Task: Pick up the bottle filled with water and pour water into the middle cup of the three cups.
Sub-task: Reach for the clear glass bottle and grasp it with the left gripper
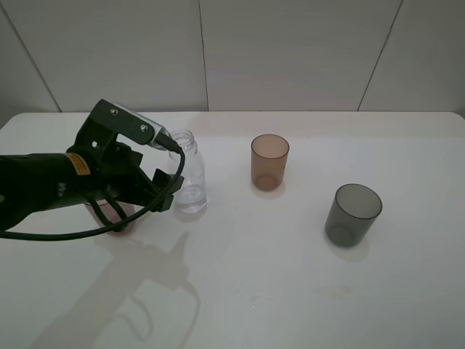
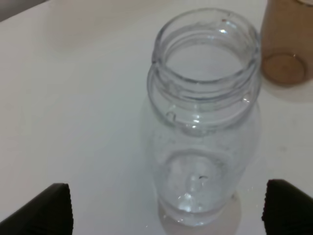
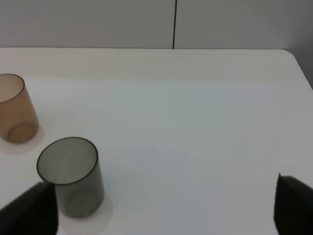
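Observation:
The clear uncapped bottle [image 1: 189, 174] stands upright on the white table [image 1: 240, 291], with a little water at its base. My left gripper [image 1: 166, 193] is open right beside it, on its left. In the left wrist view the bottle [image 2: 203, 127] rises between the two dark fingertips [image 2: 49, 208], which stay apart from it. The amber middle cup [image 1: 269, 161] stands right of the bottle; the amber cup [image 2: 288, 44] also shows at the wrist picture's edge. The pinkish cup [image 1: 120, 217] is mostly hidden under my left arm. The dark grey cup [image 1: 352, 214] stands at the right. My right gripper [image 3: 161, 210] is open and holds nothing.
The right wrist view shows the grey cup [image 3: 71, 176] and the amber cup [image 3: 14, 115] on the white table [image 3: 195, 122]. A pale panelled wall [image 1: 290, 51] rises behind the table's far edge. The right arm is out of the exterior high view.

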Robot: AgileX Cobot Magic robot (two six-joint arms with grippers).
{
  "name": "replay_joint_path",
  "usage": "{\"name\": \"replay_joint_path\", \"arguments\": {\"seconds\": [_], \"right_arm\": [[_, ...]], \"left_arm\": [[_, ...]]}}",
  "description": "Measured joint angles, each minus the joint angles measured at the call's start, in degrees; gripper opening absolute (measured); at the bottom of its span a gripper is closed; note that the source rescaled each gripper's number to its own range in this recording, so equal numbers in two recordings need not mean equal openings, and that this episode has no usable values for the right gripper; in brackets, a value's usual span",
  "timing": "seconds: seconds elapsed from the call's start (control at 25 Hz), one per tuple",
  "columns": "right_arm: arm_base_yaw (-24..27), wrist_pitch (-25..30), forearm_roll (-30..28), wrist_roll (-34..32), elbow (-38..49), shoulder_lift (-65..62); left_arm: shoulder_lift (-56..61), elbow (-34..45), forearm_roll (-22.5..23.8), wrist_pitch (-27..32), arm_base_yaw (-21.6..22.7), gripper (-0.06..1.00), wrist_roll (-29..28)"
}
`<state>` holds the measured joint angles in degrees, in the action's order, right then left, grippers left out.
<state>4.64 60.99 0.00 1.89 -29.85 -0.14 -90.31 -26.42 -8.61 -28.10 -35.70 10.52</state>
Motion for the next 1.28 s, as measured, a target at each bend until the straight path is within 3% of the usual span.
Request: {"name": "replay_joint_path", "arguments": {"seconds": [0.08,0.24,0.32,0.48,0.88,1.28], "right_arm": [[0.0,0.0,0.0,0.0,0.0,0.0],[0.0,0.0,-0.3,0.0,0.0,0.0],[0.0,0.0,-0.3,0.0,0.0,0.0],[0.0,0.0,0.0,0.0,0.0,0.0],[0.0,0.0,0.0,0.0,0.0,0.0],[0.0,0.0,0.0,0.0,0.0,0.0]], "left_arm": [[-1.3,0.2,4.3,-1.6,0.0,0.99,-2.6],[-4.3,0.6,6.4,-6.6,0.0,0.99,-4.7],[-5.1,0.7,6.5,-8.0,0.0,0.99,-5.0],[-9.5,1.7,6.7,-17.7,0.0,0.99,-5.1],[-15.2,1.8,6.7,-29.7,0.0,0.99,-5.2],[-18.5,-0.2,6.1,-32.2,0.0,0.99,-5.2]]}}
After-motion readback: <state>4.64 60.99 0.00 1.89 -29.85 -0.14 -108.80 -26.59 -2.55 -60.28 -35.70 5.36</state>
